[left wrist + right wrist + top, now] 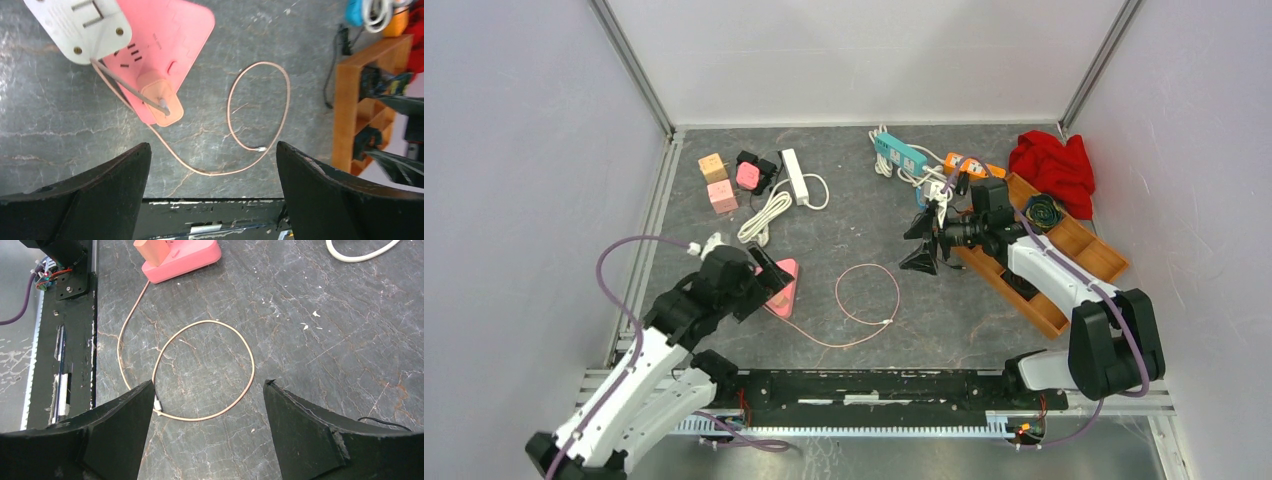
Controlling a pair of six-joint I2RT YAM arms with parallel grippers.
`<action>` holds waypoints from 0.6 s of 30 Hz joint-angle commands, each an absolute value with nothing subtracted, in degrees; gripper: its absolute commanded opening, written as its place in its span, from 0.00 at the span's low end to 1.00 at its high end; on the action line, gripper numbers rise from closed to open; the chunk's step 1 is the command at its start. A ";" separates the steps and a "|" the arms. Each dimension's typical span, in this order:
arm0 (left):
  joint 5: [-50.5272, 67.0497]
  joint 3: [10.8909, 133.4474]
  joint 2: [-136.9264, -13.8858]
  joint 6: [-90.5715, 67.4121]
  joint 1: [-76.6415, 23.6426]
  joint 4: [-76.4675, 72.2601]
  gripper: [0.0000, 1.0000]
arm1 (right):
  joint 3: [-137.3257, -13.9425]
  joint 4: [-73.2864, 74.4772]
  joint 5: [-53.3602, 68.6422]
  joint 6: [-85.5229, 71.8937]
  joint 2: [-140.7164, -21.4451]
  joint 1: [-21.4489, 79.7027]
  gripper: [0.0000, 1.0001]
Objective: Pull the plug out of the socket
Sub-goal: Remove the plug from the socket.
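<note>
A flat pink socket (170, 35) lies on the dark table, seen also in the top view (784, 290). A peach plug (160, 102) sits in its near corner. The plug's thin pink cable (289, 95) curls into a loop on the table to the right. My left gripper (211, 147) hangs open just above and on the near side of the socket, with nothing between its fingers. My right gripper (921, 245) is open too, over the table right of the loop, facing the socket (185, 257) and plug (152, 250). A white pronged plug (80, 25) lies beside the socket.
A wooden tray (1079, 250) lies under the right arm, with a red cloth (1054, 165) behind it. Teal (899, 155) and orange (969, 165) power strips lie at the back. A white strip (794, 175) and small blocks (722, 197) sit back left.
</note>
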State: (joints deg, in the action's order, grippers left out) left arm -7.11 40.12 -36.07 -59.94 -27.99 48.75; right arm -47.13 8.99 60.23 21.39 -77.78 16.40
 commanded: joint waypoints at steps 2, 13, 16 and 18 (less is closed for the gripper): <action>-19.04 42.32 -43.67 -71.49 -38.41 52.69 1.00 | -49.83 8.88 60.55 22.23 -78.22 16.40 0.86; -33.63 40.93 -54.27 -84.82 -46.41 50.88 0.95 | -50.34 9.66 61.14 22.29 -78.60 16.39 0.85; -36.55 39.60 -54.04 -85.67 -46.41 48.09 0.89 | -50.35 9.73 61.28 22.41 -78.40 16.35 0.85; -37.07 39.96 -55.55 -85.49 -46.40 47.79 0.88 | -50.43 9.88 61.44 22.50 -78.48 16.35 0.85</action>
State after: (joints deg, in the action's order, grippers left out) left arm -30.13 40.34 -54.59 -80.97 -46.13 51.27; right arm -47.72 10.35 60.34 21.41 -78.52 16.40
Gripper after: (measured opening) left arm 0.890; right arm 0.852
